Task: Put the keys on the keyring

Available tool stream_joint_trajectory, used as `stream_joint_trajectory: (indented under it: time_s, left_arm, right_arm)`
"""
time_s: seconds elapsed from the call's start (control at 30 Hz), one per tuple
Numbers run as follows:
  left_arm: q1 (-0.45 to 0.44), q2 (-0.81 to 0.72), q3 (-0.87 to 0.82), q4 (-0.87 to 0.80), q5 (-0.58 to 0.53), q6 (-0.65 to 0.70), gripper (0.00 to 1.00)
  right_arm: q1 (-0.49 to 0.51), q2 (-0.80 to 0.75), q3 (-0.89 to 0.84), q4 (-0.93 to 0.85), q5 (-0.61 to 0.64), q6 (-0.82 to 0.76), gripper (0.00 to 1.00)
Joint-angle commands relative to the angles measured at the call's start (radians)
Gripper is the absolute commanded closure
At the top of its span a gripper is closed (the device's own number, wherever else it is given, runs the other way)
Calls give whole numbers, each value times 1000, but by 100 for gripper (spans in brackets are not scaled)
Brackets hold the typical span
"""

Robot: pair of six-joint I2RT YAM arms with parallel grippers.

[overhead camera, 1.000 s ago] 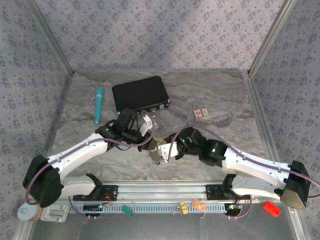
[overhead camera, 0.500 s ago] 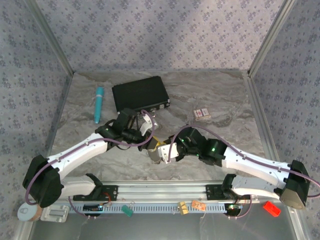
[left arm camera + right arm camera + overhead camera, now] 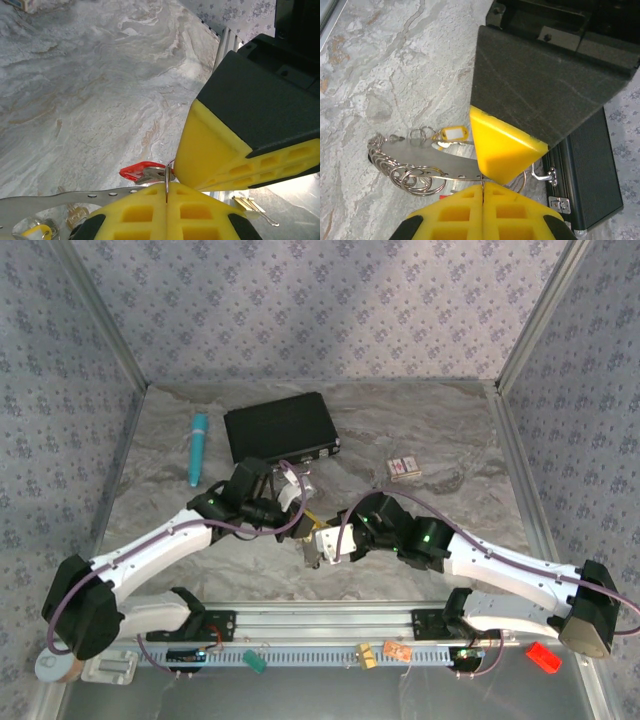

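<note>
Pinching a thin ring [image 3: 166, 181] in the closed left end effector [image 3: 166, 196], red-tagged key [image 3: 142, 173] hanging at 10 o'clock; apparently clamping the keyring [image 3: 435, 161] bar in the closed right end effector [image 3: 482, 194], long axis running toward 9 o'clock, over the counter [image 3: 450, 440].

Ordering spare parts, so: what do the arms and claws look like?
Left arm and right arm: white links, black joints, looping purple cables, small green lights. Left claw and right claw: yellow waffle-patterned fingers with black backs.
</note>
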State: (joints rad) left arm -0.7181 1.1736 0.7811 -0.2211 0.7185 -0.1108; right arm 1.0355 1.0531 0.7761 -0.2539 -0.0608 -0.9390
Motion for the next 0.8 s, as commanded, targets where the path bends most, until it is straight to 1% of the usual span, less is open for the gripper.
stream_joint_trajectory:
  time_s: [0.0, 0.23, 0.4, 0.43, 0.47, 0.53, 0.67, 0.77]
  left_arm:
    - [11, -41, -9, 90, -34, -17, 100]
    - [10, -46, -13, 97, -61, -30, 100]
    - [10, -71, -34, 149, -73, -35, 100]
    - [8, -80, -39, 158, -80, -32, 100]
    - [8, -87, -43, 165, -85, -27, 100]
    - [8, -102, -53, 179, -100, -18, 100]
    - [5, -125, -72, 207, -136, 3, 100]
    - [1, -131, -82, 225, -149, 17, 100]
  right_arm:
    - [2, -13, 13, -32, -24, 40, 100]
    - [7, -21, 8, -26, -30, 49, 100]
    - [10, -19, 6, -30, -34, 55, 100]
    - [12, -20, 5, -29, -32, 56, 97]
    - [12, -22, 3, -32, -33, 57, 92]
    - [11, -31, 3, -43, -39, 65, 78]
    - [-4, -70, 1, -71, -54, 93, 69]
    - [-20, -107, -2, -86, -50, 124, 67]
